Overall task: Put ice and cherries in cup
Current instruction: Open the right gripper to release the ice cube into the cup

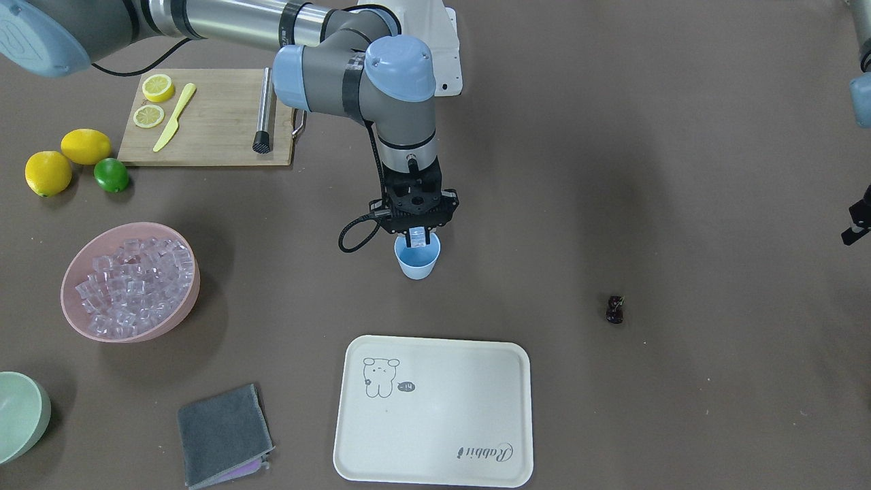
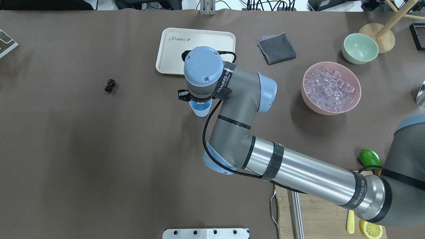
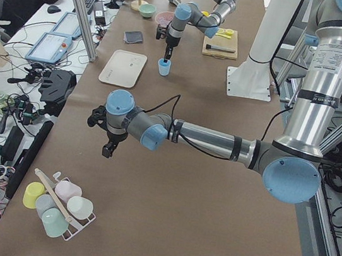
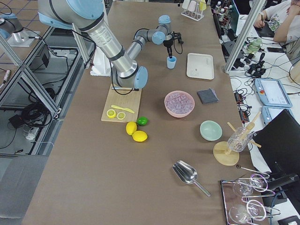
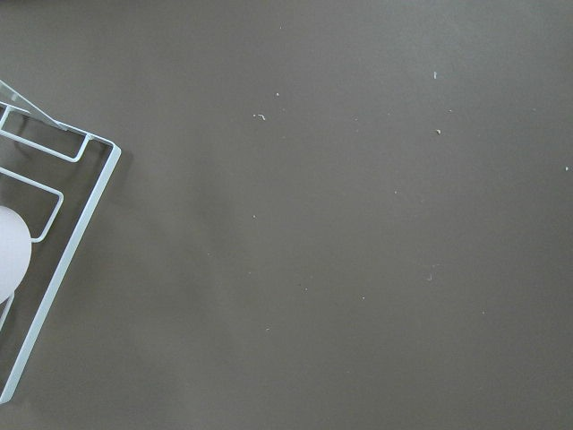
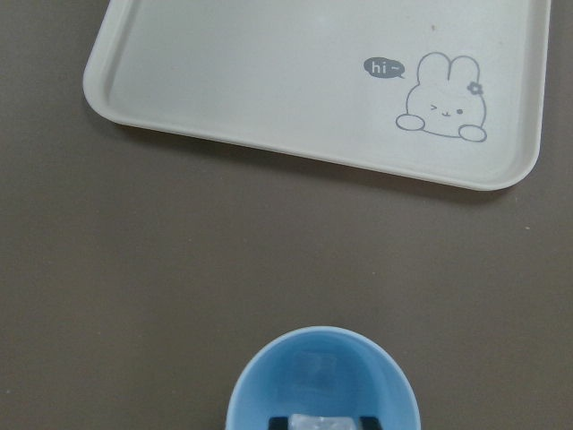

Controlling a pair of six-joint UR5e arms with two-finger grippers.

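The right arm [image 2: 298, 172] comes in from about 4 o'clock in the overhead view, folds at the elbow and ends near dead center with the wrist pointing straight down. The right gripper [image 1: 418, 239] has its fingertips pinched on a single ice cube [image 6: 320, 422]. The left arm [image 3: 207, 139] is stretched out low and nearly flat, out at 3 o'clock in the front-facing view, with the left gripper [image 3: 108, 150] hanging fingers-down, and honestly I can't make out how its jaws stand.

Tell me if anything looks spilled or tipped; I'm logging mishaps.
Nothing stands out. The cup stands upright under the right pincer, no ice lies loose outside the pink bowl, and the cherries sit alone on the table.
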